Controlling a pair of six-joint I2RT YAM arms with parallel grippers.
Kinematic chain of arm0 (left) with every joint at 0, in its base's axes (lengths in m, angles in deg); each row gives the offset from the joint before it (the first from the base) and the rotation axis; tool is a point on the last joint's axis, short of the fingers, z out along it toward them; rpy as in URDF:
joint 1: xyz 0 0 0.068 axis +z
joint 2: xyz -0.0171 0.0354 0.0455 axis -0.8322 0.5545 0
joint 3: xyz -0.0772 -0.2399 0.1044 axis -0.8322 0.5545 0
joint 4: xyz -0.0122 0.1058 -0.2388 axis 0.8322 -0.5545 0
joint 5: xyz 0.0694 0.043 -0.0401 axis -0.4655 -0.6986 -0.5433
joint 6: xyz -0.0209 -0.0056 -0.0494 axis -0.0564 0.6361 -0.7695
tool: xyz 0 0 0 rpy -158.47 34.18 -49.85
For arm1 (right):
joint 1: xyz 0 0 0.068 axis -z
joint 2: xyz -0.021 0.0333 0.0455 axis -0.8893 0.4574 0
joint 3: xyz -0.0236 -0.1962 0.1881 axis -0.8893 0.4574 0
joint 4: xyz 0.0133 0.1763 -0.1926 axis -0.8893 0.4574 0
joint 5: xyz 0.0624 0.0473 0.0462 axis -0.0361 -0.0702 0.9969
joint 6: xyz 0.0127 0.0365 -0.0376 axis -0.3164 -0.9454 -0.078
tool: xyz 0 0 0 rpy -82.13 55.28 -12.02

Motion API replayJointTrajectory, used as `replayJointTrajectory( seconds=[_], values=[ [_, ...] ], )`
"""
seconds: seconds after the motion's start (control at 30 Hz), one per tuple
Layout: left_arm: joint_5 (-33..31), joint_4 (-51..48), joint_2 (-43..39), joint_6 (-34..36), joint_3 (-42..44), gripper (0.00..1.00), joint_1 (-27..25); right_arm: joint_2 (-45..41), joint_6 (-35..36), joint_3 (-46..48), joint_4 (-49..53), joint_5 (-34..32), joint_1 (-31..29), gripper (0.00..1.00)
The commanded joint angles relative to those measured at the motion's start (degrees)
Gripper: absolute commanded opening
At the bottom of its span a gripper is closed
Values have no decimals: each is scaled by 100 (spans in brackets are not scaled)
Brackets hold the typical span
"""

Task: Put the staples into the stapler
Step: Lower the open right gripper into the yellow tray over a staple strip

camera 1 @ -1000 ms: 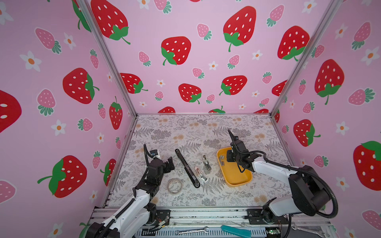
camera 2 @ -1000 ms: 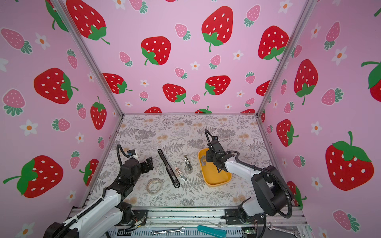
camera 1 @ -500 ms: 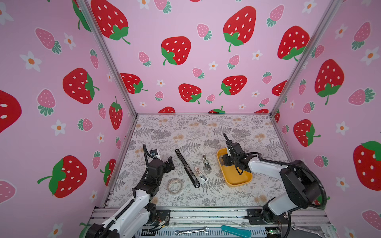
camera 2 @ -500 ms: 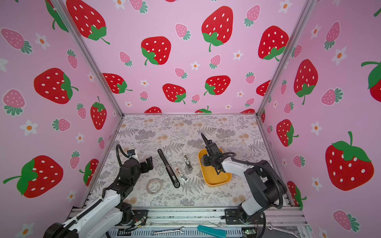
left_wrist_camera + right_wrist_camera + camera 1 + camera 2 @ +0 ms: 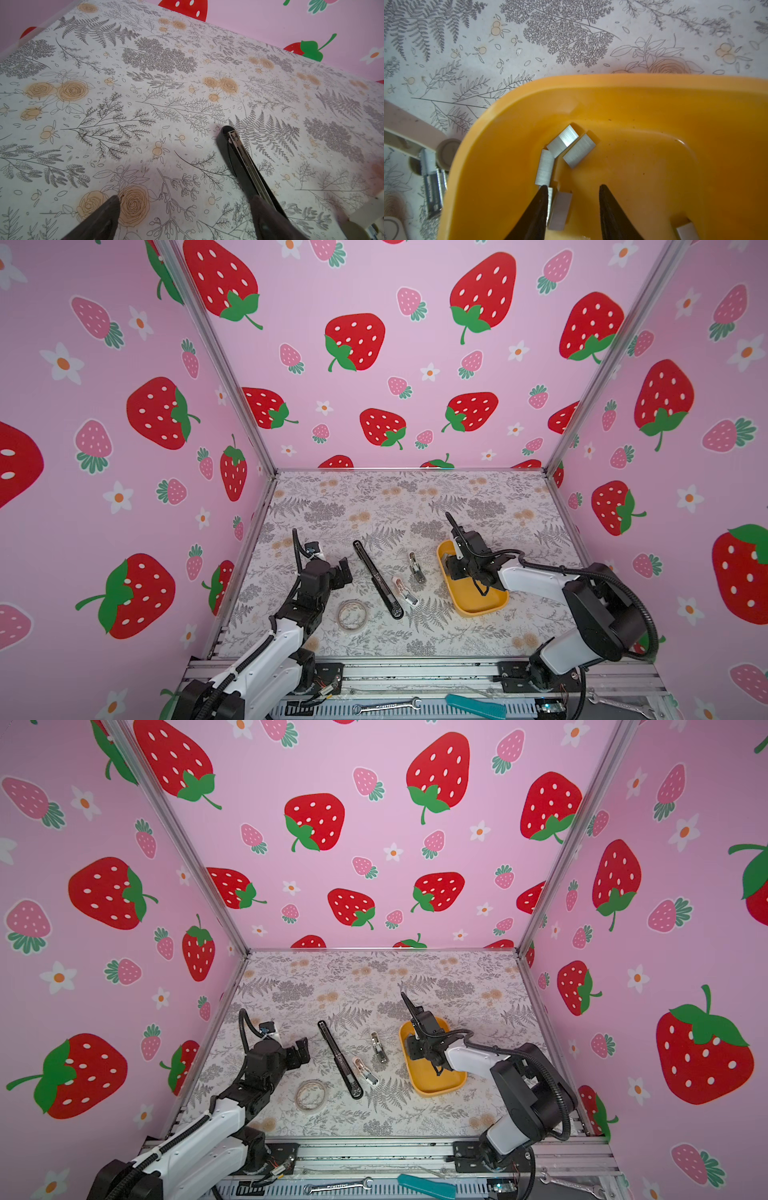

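Note:
Several staples lie as short grey strips in the corner of a yellow tray [image 5: 612, 87]: three strips [image 5: 579, 152] ahead of my right gripper [image 5: 572, 186], another strip [image 5: 559, 209] between its fingers, lying against one of them. That gripper is open and down inside the tray [image 5: 478, 610] in both top views. A long black stapler [image 5: 376, 585], opened out flat, lies in mid-table. My left gripper [image 5: 343, 570] hovers open and empty just left of it; in the left wrist view the stapler [image 5: 241, 158] runs under one finger.
Two small staplers [image 5: 417, 568] [image 5: 405, 592] lie between the black stapler and the tray. A roll of clear tape [image 5: 352, 614] sits near the left arm. A wrench [image 5: 386, 707] and a teal tool [image 5: 473, 705] rest on the front rail.
My right gripper has dropped lower into the tray's left end, toward the staple strips. The left arm has not moved.

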Motion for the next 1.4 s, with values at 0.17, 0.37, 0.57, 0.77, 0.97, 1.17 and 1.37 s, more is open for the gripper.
replayJointTrajectory(
  seconds=[0.17,0.37,0.57,0.77,0.97,1.17,1.37],
  values=[
    [-8,62,-41,29,-210,99,-9,-48,-22,230,180,-244,-81,39],
    [-10,50,-41,24,-222,99,-10,-265,-77,423,244,-439,-106,39],
    [-24,34,-75,11,-201,99,-10,-358,-165,456,312,-650,-108,33],
    [-34,35,-75,-12,-205,99,-10,-244,-121,394,308,-641,-124,34],
    [-6,35,-50,4,-209,99,-15,-203,-112,376,295,-706,-133,44],
    [2,38,-67,2,-202,99,-12,102,-143,233,360,-768,-134,40],
    [-6,48,-66,4,-205,99,-10,193,-147,206,352,-780,-134,38]
  ],
)
